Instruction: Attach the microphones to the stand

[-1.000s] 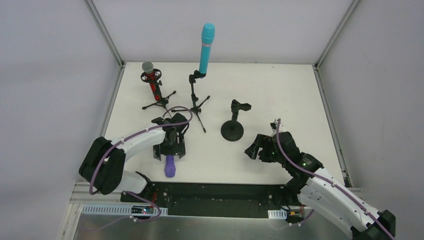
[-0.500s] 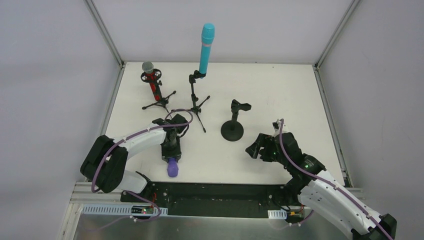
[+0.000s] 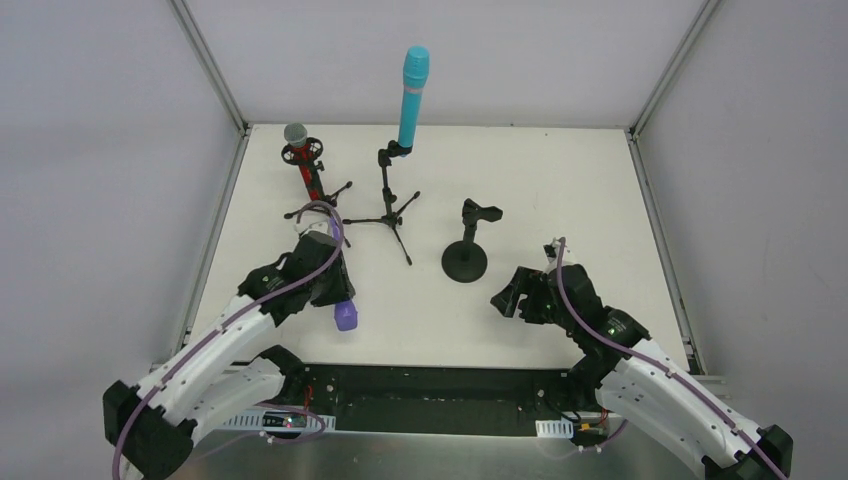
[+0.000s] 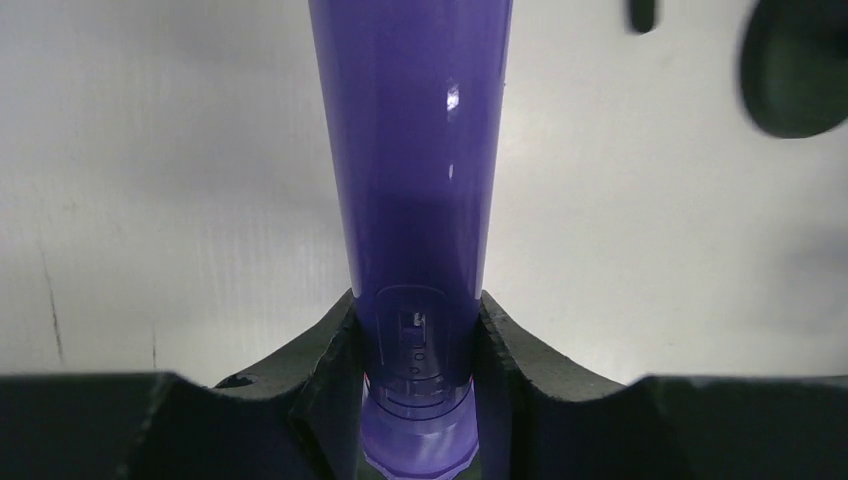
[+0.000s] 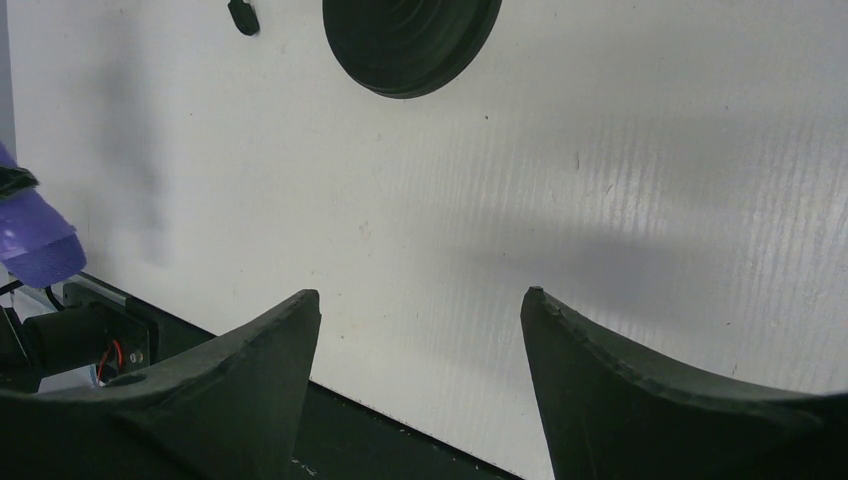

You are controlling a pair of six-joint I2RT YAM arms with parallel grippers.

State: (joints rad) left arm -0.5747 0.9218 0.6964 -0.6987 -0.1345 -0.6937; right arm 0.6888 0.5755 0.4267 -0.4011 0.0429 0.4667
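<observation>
My left gripper is shut on the purple microphone and holds it off the table, head toward the near edge. In the left wrist view the fingers clamp the purple microphone's upper body. The red microphone with a grey mesh head sits in a small tripod stand at the back left. The cyan microphone stands upright in a tall tripod stand. A round-base stand with an empty clip stands mid-table. My right gripper is open and empty, near-right of that stand.
The tripod legs spread over the table just beyond my left gripper. The black front rail runs along the near edge. White walls close in the table at left, right and back. The round base lies ahead of my right gripper.
My left gripper closed on the purple microphone where it lay on the table, then lifted it while turning. The right arm has stayed put.
</observation>
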